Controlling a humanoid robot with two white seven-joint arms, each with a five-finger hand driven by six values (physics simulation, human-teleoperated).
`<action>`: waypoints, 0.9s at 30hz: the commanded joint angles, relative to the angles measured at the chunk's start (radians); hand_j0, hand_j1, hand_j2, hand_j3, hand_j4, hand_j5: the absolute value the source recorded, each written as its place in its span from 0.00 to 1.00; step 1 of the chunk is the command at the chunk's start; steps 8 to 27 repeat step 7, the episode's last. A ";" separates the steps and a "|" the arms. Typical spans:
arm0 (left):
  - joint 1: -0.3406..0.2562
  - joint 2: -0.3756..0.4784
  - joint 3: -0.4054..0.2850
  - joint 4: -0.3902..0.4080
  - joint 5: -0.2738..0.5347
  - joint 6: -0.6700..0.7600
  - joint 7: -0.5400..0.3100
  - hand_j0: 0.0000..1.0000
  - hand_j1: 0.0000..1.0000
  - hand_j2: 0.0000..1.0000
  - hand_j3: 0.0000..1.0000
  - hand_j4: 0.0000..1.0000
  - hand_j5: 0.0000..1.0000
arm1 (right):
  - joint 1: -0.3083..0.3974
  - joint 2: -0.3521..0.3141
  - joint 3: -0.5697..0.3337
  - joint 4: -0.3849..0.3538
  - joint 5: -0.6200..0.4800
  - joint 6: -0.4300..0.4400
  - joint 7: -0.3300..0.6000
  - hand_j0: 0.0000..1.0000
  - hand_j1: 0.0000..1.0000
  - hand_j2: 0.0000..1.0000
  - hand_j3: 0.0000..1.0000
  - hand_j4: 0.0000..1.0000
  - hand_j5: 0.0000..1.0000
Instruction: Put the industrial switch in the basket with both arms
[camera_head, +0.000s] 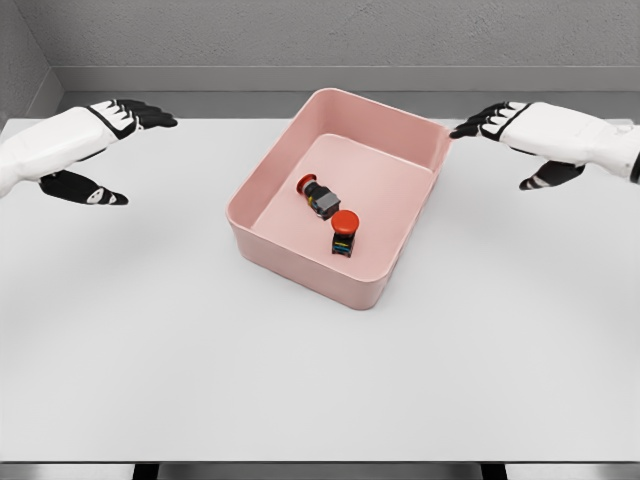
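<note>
Two industrial switches lie inside the pink basket at the table's middle. One switch, with a red button and grey body, rests on its side near the basket's centre. The other switch stands upright with its red cap on top, closer to the front wall. My left hand hovers over the table at the far left, fingers spread, holding nothing. My right hand hovers at the far right, just beyond the basket's back right corner, also spread and holding nothing.
The white table stretches wide in front of the basket. A grey wall runs along the back behind the table's far edge.
</note>
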 joint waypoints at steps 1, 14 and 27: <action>0.000 0.004 0.001 0.001 0.007 0.002 0.001 1.00 1.00 1.00 1.00 1.00 1.00 | 0.015 -0.086 -0.112 0.008 -0.077 -0.004 -0.006 1.00 1.00 1.00 1.00 1.00 1.00; 0.000 0.006 0.007 -0.001 0.009 0.002 0.001 1.00 1.00 1.00 1.00 1.00 1.00 | 0.124 -0.092 -0.192 0.005 -0.083 -0.004 -0.006 1.00 1.00 1.00 1.00 1.00 1.00; 0.000 0.006 0.007 -0.001 0.009 0.002 0.001 1.00 1.00 1.00 1.00 1.00 1.00 | 0.124 -0.092 -0.192 0.005 -0.083 -0.004 -0.006 1.00 1.00 1.00 1.00 1.00 1.00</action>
